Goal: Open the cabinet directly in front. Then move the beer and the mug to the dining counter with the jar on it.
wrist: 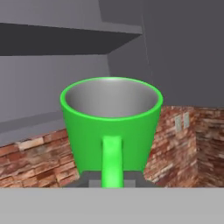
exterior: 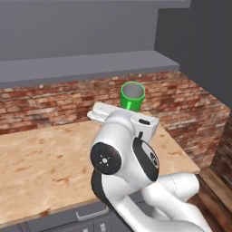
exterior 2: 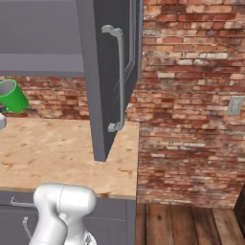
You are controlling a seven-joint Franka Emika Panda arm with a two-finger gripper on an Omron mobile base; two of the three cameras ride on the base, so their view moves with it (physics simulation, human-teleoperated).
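The bright green mug (exterior: 132, 96) hangs in the air above the wood counter, below the open cabinet's bottom shelf (exterior: 90, 63). My gripper (exterior: 129, 108) is shut on its handle. In the hand view the mug (wrist: 111, 127) stands upright and close, its handle running down between my gripper's (wrist: 112, 180) tips. The mug (exterior 2: 10, 95) also shows at the left edge of the right base view. The cabinet door (exterior 2: 107, 72) stands swung open with its long silver handle (exterior 2: 119, 76) facing out. The beer, the jar and the dining counter are out of view.
A small wood counter (exterior: 45, 158) backed by a brick wall (exterior: 54, 102) lies under the mug. Low grey drawers (exterior: 86, 213) run along its front. The open door juts out over the counter's right end (exterior 2: 115, 162). Wood floor (exterior 2: 191, 225) lies to the right.
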